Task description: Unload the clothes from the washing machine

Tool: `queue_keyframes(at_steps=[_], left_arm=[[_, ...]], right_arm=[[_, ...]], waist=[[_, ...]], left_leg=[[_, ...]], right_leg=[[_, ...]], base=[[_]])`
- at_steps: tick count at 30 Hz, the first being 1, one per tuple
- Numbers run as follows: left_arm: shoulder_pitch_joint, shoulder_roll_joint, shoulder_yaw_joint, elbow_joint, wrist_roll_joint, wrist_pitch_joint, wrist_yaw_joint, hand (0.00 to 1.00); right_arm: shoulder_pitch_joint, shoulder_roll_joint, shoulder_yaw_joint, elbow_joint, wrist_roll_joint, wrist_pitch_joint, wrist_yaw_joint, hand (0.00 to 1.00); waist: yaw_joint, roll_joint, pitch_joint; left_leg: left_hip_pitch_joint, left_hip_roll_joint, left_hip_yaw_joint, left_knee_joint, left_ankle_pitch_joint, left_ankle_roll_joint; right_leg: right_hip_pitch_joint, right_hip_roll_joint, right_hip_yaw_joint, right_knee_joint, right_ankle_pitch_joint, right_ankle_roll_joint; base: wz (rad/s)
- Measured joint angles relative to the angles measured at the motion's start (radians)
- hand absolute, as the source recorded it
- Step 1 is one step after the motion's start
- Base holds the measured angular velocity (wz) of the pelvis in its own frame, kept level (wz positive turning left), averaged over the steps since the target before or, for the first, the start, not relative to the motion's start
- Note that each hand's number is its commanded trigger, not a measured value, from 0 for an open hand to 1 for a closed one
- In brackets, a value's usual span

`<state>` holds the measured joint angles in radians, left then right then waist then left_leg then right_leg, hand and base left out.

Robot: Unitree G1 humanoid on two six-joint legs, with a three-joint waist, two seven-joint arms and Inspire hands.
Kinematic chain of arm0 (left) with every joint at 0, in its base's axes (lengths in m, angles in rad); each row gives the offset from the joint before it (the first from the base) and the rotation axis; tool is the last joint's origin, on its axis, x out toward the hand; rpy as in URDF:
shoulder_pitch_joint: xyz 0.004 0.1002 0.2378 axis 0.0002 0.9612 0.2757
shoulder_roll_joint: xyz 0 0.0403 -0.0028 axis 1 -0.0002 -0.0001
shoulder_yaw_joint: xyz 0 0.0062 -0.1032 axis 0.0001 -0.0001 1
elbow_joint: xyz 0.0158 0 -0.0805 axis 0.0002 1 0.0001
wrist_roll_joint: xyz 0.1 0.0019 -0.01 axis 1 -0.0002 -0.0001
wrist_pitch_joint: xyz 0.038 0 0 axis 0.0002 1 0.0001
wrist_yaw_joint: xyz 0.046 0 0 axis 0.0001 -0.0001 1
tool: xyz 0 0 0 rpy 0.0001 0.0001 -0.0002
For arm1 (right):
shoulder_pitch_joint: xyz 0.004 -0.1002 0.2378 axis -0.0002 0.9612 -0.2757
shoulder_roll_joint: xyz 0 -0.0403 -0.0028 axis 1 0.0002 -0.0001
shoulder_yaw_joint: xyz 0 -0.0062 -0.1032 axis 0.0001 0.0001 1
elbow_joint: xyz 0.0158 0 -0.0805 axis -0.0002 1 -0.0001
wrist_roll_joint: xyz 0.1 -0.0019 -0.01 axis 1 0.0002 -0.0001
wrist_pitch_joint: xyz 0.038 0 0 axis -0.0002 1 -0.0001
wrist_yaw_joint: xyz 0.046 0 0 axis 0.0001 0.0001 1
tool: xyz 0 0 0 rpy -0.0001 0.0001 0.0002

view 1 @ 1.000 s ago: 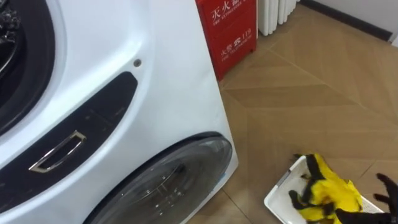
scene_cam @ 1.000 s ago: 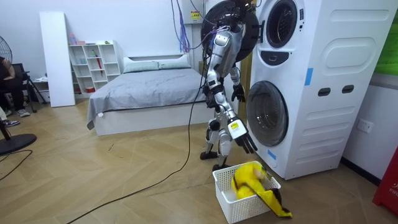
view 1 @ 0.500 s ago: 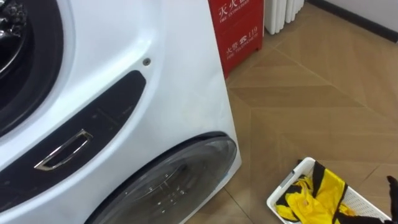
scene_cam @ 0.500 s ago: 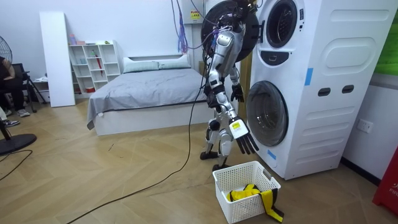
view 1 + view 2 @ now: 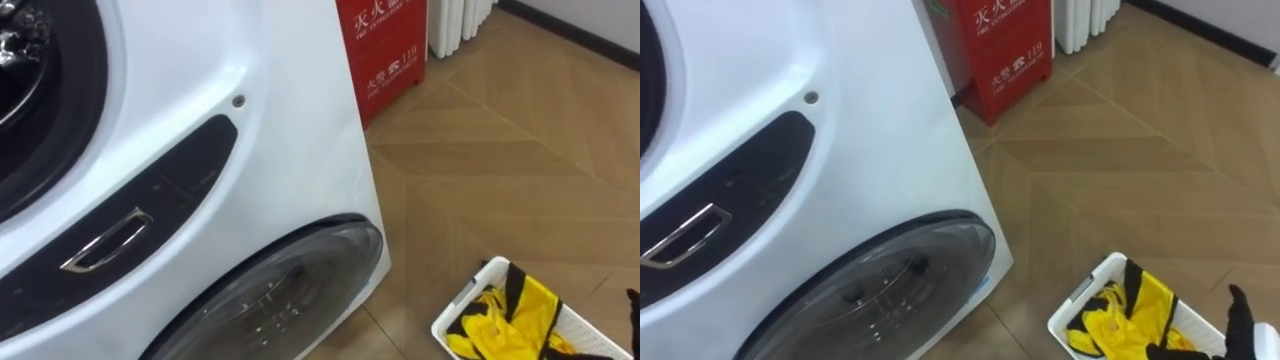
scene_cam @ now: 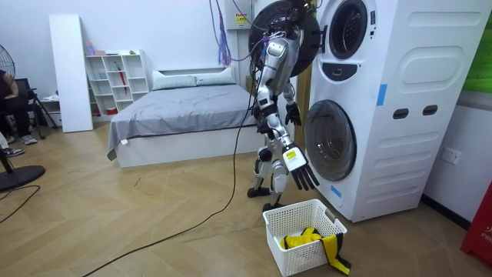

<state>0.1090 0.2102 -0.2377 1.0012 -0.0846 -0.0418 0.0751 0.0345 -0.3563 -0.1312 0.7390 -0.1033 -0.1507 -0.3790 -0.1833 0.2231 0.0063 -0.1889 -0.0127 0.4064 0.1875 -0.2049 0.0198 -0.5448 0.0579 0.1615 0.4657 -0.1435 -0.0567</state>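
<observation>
Garment [image 5: 490, 325] of yellow and black lies in laundry basket [image 6: 296, 255] beside washing machine [image 6: 384, 154]; right hand [image 6: 299, 171] hangs above, fingers released. Left hand [image 6: 293, 115]: open, empty. More may remain inside.

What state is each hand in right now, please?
Left hand: open, empty.
Right hand: open, empty, by the basket.

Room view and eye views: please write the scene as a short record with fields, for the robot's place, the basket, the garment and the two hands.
robot: stands before the washing machine
basket: white, on the floor by the shut lower door
garment: yellow and black, in the basket, one end over its rim
right hand: open, empty, above the basket
left hand: hanging, near the machine's front
</observation>
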Motion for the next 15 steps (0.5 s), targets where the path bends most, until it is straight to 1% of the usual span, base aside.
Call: queue_keyframes(at_steps=[1,2,4,5,6,7,8,9,10,11,12,13,14,15], left_arm=[[0.001,-0.001,0.002,0.0,0.0,0.0,0.0,0.0],[0.006,-0.001,0.004,-0.001,0.001,-0.002,0.0,0.0],[0.015,0.0,0.004,-0.002,0.002,-0.002,0.001,0.0],[0.016,0.0,0.004,-0.002,0.001,-0.002,0.001,0.0],[0.017,0.0,0.004,0.0,0.002,-0.001,0.003,0.0],[0.02,0.0,0.006,0.0,0.003,-0.001,0.004,0.0],[0.031,0.0,0.01,-0.004,0.008,-0.001,0.004,0.0],[0.054,-0.002,0.018,-0.012,0.009,-0.002,0.004,0.0],[0.066,-0.002,0.02,-0.015,0.009,-0.002,0.005,0.0],[0.079,-0.002,0.029,-0.025,0.01,0.0,0.01,0.0],[0.086,-0.003,0.037,-0.025,0.009,0.001,0.016,0.0],[0.085,-0.003,0.037,-0.022,0.009,0.001,0.023,0.0],[0.084,-0.009,0.038,-0.016,0.008,0.004,0.032,0.0],[0.078,-0.02,0.04,-0.007,0.005,0.007,0.035,0.0]], right_arm=[[0.008,0.0,-0.001,0.001,0.0,0.0,0.002,0.0],[0.024,0.0,0.0,0.006,0.001,0.0,0.005,0.0],[0.039,-0.001,0.013,0.041,0.028,0.0,0.013,0.0],[0.054,0.0,0.02,0.065,0.056,0.009,0.024,0.0],[0.066,0.007,0.025,0.102,0.08,0.015,0.043,0.0],[0.067,0.014,0.032,0.125,0.1,0.02,0.053,0.0],[0.067,0.034,0.037,0.166,0.141,0.038,0.073,0.0],[0.066,0.052,0.051,0.199,0.175,0.047,0.092,0.0],[0.068,0.06,0.064,0.207,0.192,0.05,0.1,0.0],[0.065,0.077,0.09,0.23,0.218,0.055,0.119,0.0],[0.065,0.099,0.113,0.246,0.235,0.059,0.142,0.0],[0.062,0.108,0.123,0.26,0.241,0.059,0.154,0.0],[0.052,0.124,0.149,0.293,0.255,0.064,0.181,0.0],[0.045,0.135,0.174,0.33,0.297,0.067,0.206,0.0]], waist=[[0.001,0.0,0.0],[0.006,-0.004,0.0026],[0.016,-0.008,0.003],[0.021,-0.014,0.0018],[0.028,-0.026,0.0011],[0.033,-0.035,0.0005],[0.054,-0.054,0.0002],[0.068,-0.068,-0.0022],[0.074,-0.075,-0.0023],[0.076,-0.091,-0.0054],[0.082,-0.108,-0.0059],[0.083,-0.115,-0.0039],[0.086,-0.125,-0.0039],[0.099,-0.139,-0.0021]], left_leg=[[0.011,0.001,-0.001,0.0,0.0,0.0],[0.032,0.005,-0.007,-0.001,0.0,0.0],[0.067,0.012,-0.03,-0.002,0.0,-0.001],[0.089,0.015,-0.049,-0.004,0.001,-0.001],[0.108,0.016,-0.064,-0.006,0.001,-0.003],[0.119,0.017,-0.071,-0.006,0.003,-0.004],[0.137,0.017,-0.082,-0.008,0.004,-0.007],[0.153,0.024,-0.089,-0.011,0.004,-0.008],[0.16,0.026,-0.097,-0.011,0.005,-0.008],[0.167,0.031,-0.12,-0.012,0.005,-0.008],[0.172,0.036,-0.135,-0.012,0.005,-0.009],[0.176,0.038,-0.14,-0.014,0.005,-0.009],[0.188,0.043,-0.15,-0.021,0.009,-0.015],[0.2,0.047,-0.165,-0.023,0.009,-0.016]], right_leg=[[0.011,-0.003,-0.008,-0.002,-0.002,-0.002],[0.041,-0.007,-0.028,-0.011,-0.005,-0.007],[0.092,-0.01,-0.05,-0.029,-0.01,-0.011],[0.121,-0.015,-0.071,-0.034,-0.019,-0.01],[0.147,-0.019,-0.087,-0.035,-0.027,-0.012],[0.16,-0.019,-0.088,-0.036,-0.03,-0.011],[0.184,-0.019,-0.094,-0.04,-0.034,-0.013],[0.21,-0.02,-0.112,-0.056,-0.03,-0.019],[0.222,-0.022,-0.125,-0.064,-0.029,-0.021],[0.241,-0.024,-0.146,-0.078,-0.028,-0.023],[0.26,-0.024,-0.164,-0.097,-0.025,-0.024],[0.274,-0.023,-0.173,-0.109,-0.022,-0.024],[0.306,-0.023,-0.197,-0.139,-0.016,-0.024],[0.336,-0.023,-0.216,-0.162,-0.013,-0.023]], base=[[0.17],[0.22],[0.31],[0.49],[0.53],[0.43],[0.28],[0.24],[0.29],[0.45],[0.52],[0.64],[0.63],[0.57]])
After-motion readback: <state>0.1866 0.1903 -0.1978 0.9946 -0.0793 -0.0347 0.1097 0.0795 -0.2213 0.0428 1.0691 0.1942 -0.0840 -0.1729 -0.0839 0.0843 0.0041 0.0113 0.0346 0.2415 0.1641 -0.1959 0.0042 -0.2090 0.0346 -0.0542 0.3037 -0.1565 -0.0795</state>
